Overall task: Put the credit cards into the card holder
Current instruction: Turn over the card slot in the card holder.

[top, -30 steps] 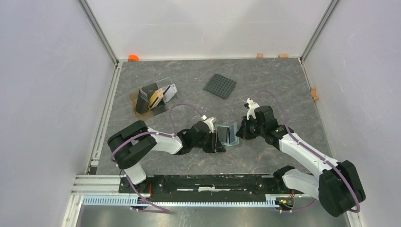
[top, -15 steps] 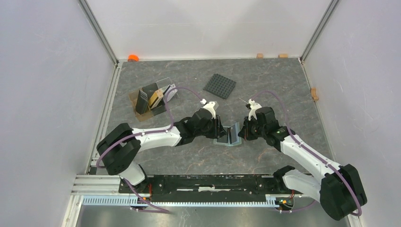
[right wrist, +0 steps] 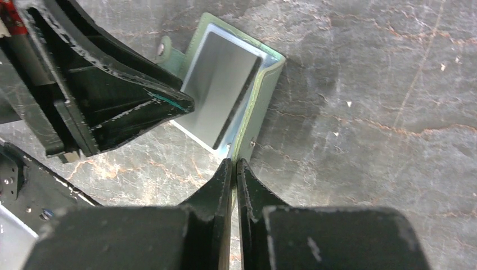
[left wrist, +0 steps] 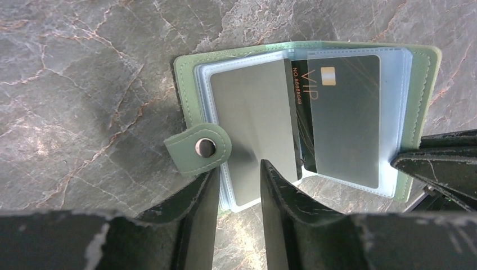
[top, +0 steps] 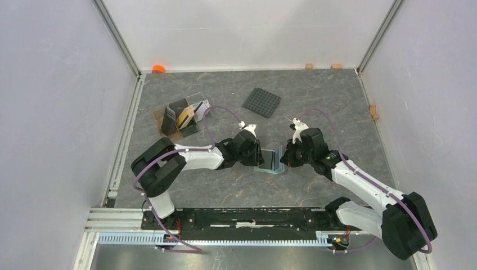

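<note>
With my right gripper (right wrist: 234, 163) pinched on the card holder's (left wrist: 424, 95) green cover, my left gripper (left wrist: 239, 169), jaws narrowly apart, sits just lower-left of the black card (left wrist: 343, 112), which lies lengthwise top-to-bottom at frame centre.

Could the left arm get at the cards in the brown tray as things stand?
Probably yes: the left gripper is open, the cards stand on edge in the tray with their tops exposed, and the table between looks bare.
</note>
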You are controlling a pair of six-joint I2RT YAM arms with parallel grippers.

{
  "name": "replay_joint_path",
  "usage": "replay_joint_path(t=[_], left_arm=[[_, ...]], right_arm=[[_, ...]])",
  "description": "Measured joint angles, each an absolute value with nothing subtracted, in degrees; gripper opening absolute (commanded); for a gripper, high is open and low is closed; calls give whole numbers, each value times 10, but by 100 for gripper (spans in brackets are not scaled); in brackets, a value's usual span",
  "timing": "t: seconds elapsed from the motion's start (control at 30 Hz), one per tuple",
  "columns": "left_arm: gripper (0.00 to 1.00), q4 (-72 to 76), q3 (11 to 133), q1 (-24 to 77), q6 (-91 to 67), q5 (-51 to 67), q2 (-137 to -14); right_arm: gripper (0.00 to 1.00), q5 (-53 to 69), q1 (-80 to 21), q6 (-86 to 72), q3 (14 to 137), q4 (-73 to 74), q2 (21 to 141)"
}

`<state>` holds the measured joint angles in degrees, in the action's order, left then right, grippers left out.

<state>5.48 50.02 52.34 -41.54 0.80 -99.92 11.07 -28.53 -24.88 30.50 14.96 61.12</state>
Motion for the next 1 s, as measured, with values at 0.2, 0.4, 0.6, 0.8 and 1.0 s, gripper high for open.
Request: replay_joint_path(t=[0.2,0.4,0.6,0.8,1.0], left_arm=[[35,70,498,522,-417,20,-1005],[34,101,487,522,-424,36,-1009],[33,109,483,521,-427,37,-1009],[33,116,481,521,-432,41,-1012],[38,114,462,521,-439,32,-993]], right_arm=[[12,116,-303,-273,305,113,620],[13,115,-312,-283,305,96,628],[14,108,-315,-286,305,90,636],[14,84,-319,-284,305,89,645],[14,45,-321,-281,305,104,634]])
